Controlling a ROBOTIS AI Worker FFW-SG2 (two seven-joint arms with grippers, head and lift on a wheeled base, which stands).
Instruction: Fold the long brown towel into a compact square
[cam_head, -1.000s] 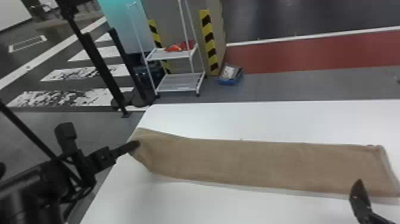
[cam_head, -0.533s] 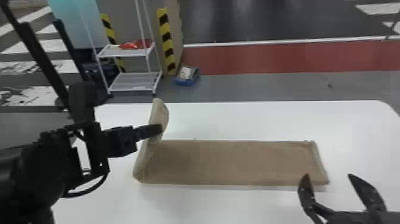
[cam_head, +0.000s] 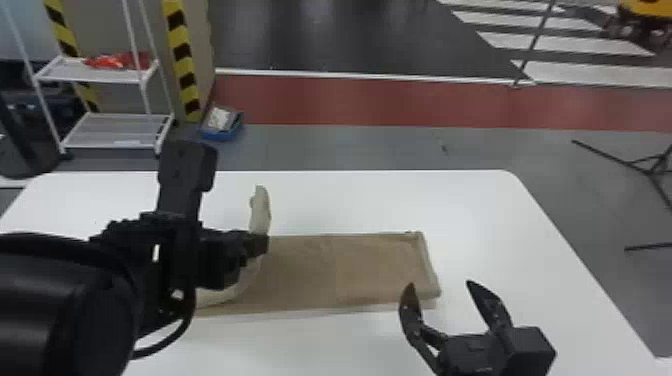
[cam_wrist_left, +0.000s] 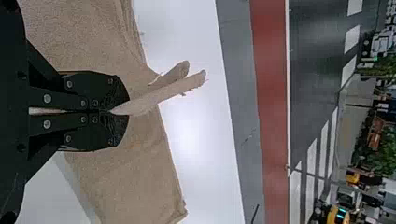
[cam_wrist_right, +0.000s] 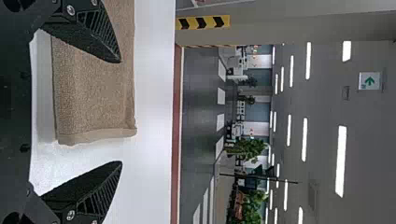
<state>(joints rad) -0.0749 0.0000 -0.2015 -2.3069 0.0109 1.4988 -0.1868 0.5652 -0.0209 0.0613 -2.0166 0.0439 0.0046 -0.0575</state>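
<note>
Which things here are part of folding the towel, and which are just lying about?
Part of the job:
brown towel
left gripper, pinching it
right gripper, open
white table

Just about:
white rack
red item on it
blue box

Beyond the white table (cam_head: 375, 200), grey floor (cam_head: 350, 145) meets a red strip (cam_head: 350, 100); a white rack (cam_head: 95, 74) stands near yellow-and-black striping (cam_head: 185, 60), and long ceiling lights (cam_wrist_right: 341, 161) glow above green plants (cam_wrist_right: 247, 149) in the right wrist view

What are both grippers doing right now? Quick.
Left gripper: closed, holding the brown towel with a fold raised.
Right gripper: open, nothing between its fingers, by the towel's right end.
</note>
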